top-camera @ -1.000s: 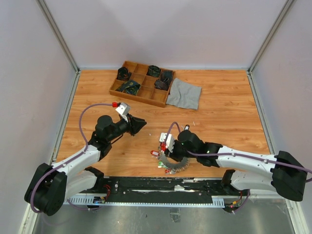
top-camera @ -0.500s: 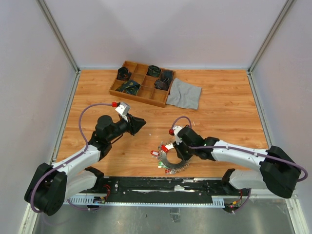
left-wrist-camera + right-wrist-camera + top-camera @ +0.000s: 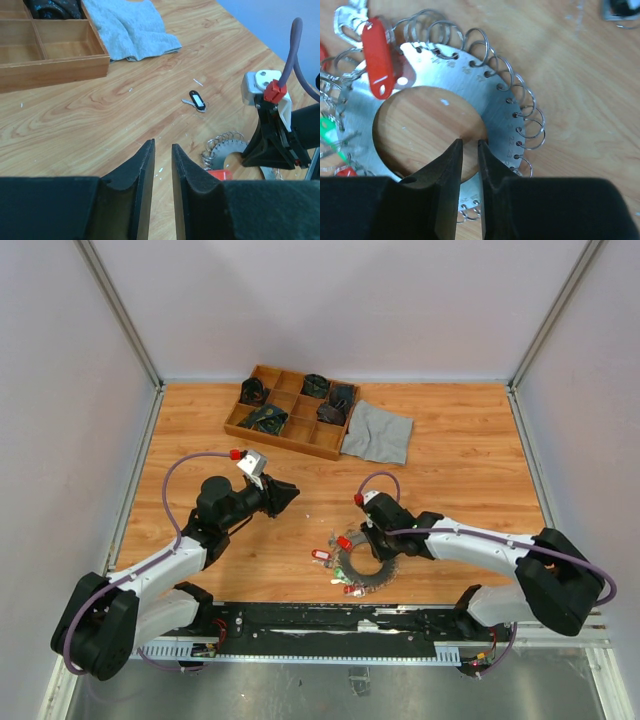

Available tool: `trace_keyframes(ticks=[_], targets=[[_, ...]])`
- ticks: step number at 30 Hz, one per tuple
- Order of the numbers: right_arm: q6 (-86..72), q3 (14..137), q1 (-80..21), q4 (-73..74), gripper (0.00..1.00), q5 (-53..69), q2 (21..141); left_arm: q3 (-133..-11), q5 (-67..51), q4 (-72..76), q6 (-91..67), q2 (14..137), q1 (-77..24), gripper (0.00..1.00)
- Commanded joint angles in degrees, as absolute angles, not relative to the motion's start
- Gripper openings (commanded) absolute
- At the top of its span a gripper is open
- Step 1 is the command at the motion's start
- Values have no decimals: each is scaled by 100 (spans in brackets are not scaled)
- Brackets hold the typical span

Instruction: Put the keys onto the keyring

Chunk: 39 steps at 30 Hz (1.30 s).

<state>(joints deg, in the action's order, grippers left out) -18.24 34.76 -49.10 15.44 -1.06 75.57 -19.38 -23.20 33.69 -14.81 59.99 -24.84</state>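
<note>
Some tagged keys (image 3: 378,55) already hang on the keyring (image 3: 365,565), which lies at the near middle of the counter (image 3: 460,460), while one tagged key (image 3: 198,101) lies loose just beyond it. The right fingers (image 3: 447,170) are nearly together at the ring's inner rim, grip unclear. The left fingers (image 3: 142,170) hover slightly parted, holding nothing.

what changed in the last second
The right gripper shifted right and slightly away, now poised at the inner edge of the keyring, uncovering its red-tagged key. The left gripper, wooden tray and grey cloth stayed put.
</note>
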Motion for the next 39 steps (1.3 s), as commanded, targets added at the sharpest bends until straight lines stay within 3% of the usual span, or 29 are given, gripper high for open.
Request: trace_keyframes(ticks=[1,7,15,21,26,39], targets=[[-2005,3503,-4483,2264,21,-1095,7611,-2000,-2270,3413,-1424,6025,-2496,26],[-1547,3839,-4114,1857,27,-1070,7805,-2021,-2233,3377,-1415,6042,-2497,26],[-744,4099,-4404,1351,28,1064,7653,-2019,-2173,3374,-1422,6068,-2501,26],[-632,4282,-4448,2032,29,1039,7781,-2026,-2171,3375,-1424,6072,-2497,26],[-669,4476,-4518,2794,41,1150,7691,-2013,-2172,3400,-1441,6093,-2492,26],[-1196,4151,-4592,2324,45,2510,7487,-2026,-2206,3399,-1459,6108,-2496,26]])
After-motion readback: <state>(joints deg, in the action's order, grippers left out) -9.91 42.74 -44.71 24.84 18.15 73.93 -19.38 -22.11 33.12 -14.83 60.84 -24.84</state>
